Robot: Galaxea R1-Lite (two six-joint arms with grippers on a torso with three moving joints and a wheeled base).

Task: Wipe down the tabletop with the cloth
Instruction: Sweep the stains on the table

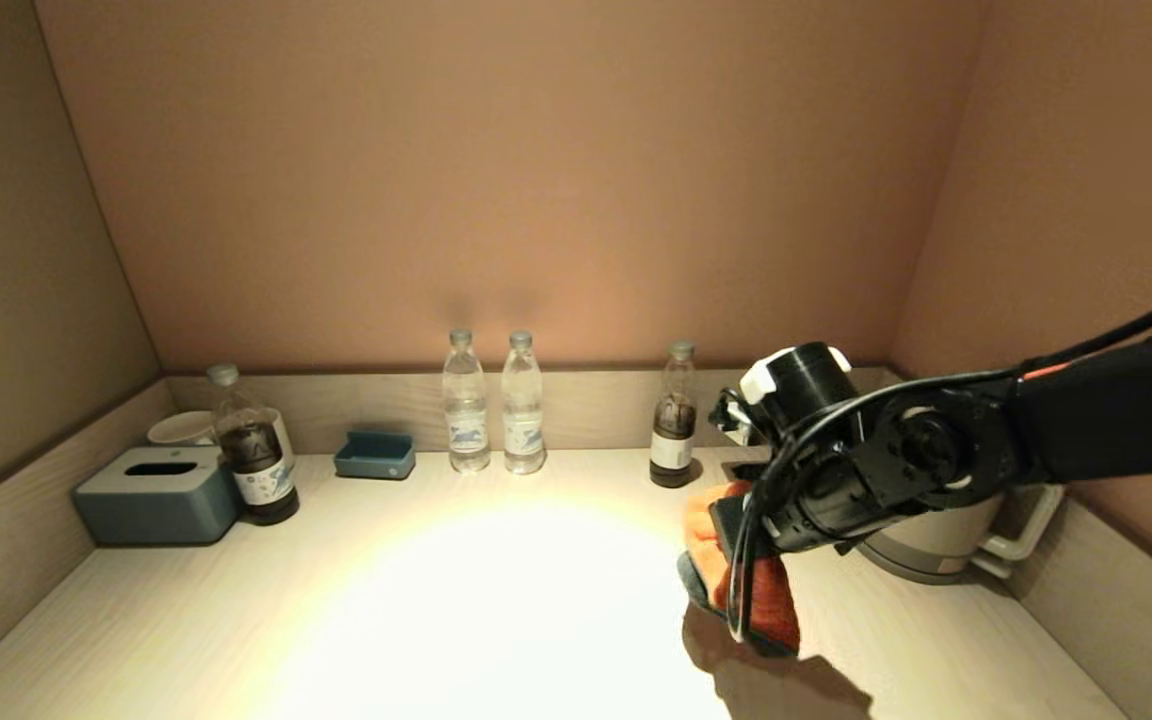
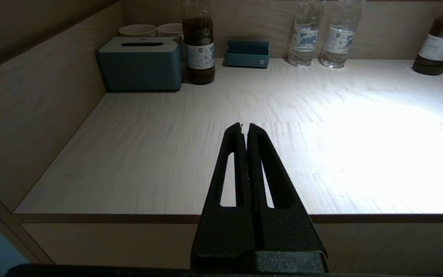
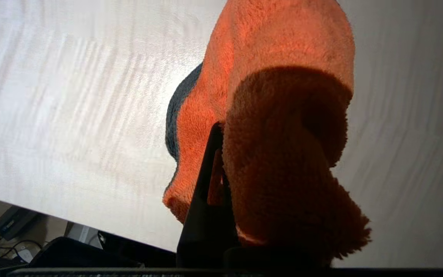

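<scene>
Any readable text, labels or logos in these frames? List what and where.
No text can be read in any view.
Two clear water bottles: white labels with a blue picture, print too small to read.
Two dark-liquid bottles: white labels with a round mark, print too blurred.
Small blue tray: pale round mark on the front, unreadable.
Tissue box: no marking visible.
Cloth: no tag visible.

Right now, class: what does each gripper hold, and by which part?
The right gripper pinches the orange cloth at a bunched fold. The left gripper is shut on nothing.
</scene>
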